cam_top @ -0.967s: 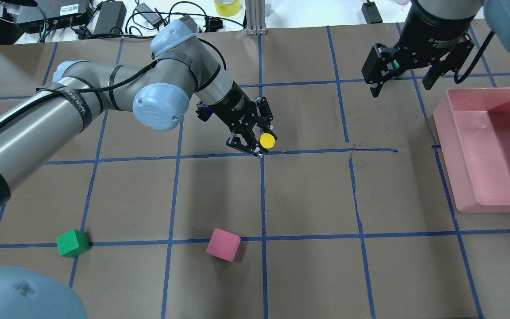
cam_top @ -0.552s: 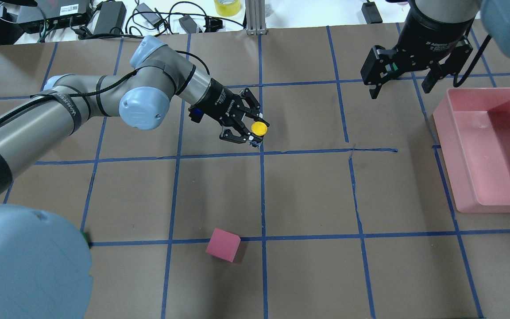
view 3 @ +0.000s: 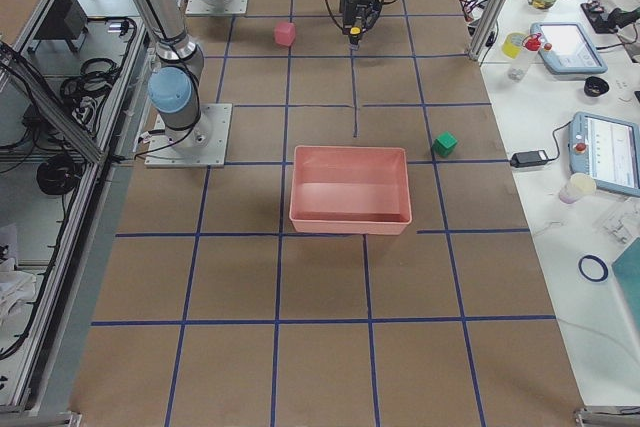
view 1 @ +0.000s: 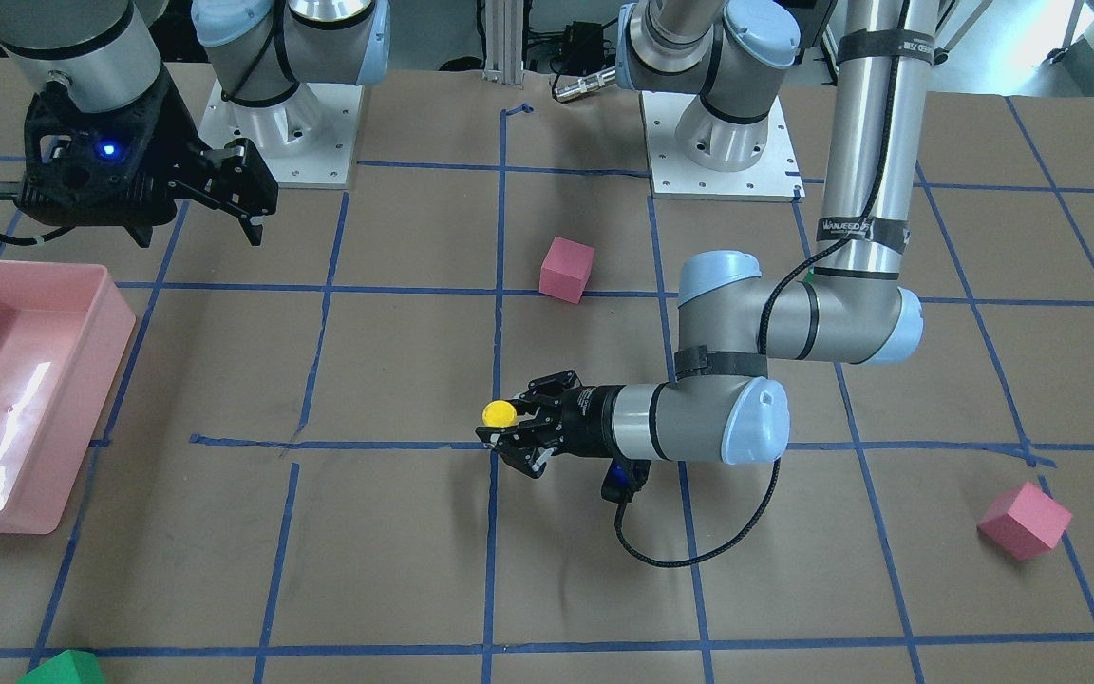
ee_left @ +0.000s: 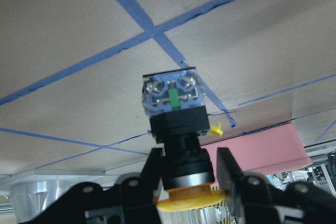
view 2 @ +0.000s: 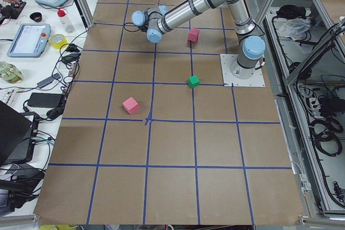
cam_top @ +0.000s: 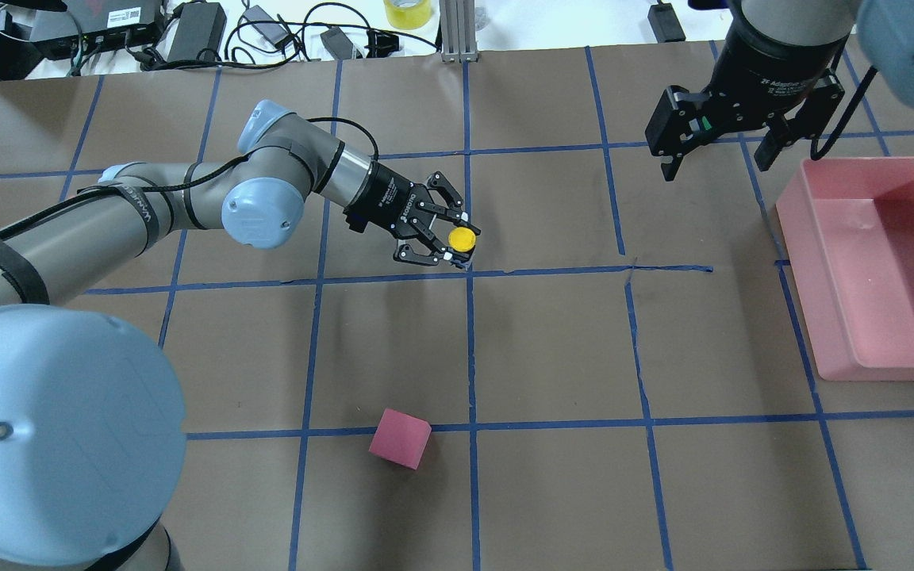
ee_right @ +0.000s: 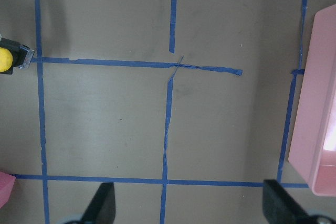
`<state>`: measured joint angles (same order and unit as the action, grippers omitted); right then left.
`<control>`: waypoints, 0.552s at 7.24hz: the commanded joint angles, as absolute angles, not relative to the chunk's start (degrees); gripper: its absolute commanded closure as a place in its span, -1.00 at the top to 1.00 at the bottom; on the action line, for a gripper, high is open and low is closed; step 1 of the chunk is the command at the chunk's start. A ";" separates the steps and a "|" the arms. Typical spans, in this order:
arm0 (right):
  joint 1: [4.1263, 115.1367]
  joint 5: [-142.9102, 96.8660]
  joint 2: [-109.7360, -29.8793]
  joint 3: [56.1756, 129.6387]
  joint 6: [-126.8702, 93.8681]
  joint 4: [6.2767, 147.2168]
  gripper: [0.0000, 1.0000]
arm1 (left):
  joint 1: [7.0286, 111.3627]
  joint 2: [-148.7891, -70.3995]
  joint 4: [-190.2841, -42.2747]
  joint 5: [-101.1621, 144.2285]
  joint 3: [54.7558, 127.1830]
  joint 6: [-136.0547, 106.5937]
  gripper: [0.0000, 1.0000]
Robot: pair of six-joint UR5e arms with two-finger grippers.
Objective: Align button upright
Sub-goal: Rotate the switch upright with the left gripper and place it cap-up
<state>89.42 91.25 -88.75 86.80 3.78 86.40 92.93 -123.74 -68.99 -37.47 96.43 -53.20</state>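
The button (cam_top: 463, 238) has a round yellow cap, a black body and a greyish base block. My left gripper (cam_top: 454, 237) is shut on its black body, near a blue tape crossing at the table's middle. The gripper slants downward and the cap faces up. The left wrist view shows the fingers (ee_left: 227, 162) on either side of the body (ee_left: 178, 129), with the base block towards the table. I cannot tell if the base touches the paper. The button also shows in the front view (view 1: 499, 413). My right gripper (cam_top: 715, 159) is open and empty, high at the far right.
A pink bin (cam_top: 822, 238) stands at the right edge. A pink cube (cam_top: 400, 438) lies near the front middle, another pink cube (view 1: 1025, 520) and a green cube (view 1: 63, 668) lie on the operators' side. My left elbow (cam_top: 60, 428) hides the front left corner.
My left arm has swung lower and its wrist has turned closer to level, carrying the button slightly left and away. Its elbow now covers the green cube. The right gripper has barely moved.
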 commanded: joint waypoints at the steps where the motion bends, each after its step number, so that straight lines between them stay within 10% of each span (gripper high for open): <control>1: 89.47 91.23 -88.68 86.92 3.87 86.40 1.00 | 92.90 -124.80 -68.47 -37.97 96.42 -52.91 -0.73; 2: 89.39 91.23 -88.68 86.92 3.87 86.40 1.00 | 92.90 -124.89 -68.47 -37.97 96.24 -53.00 0.56; 4: 89.39 91.32 -88.59 87.01 3.95 86.40 1.00 | 92.90 -124.72 -68.47 -38.58 95.89 -52.74 1.00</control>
<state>89.43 91.25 -88.66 86.95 3.89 86.39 92.90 -124.82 -68.47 -38.12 96.17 -52.92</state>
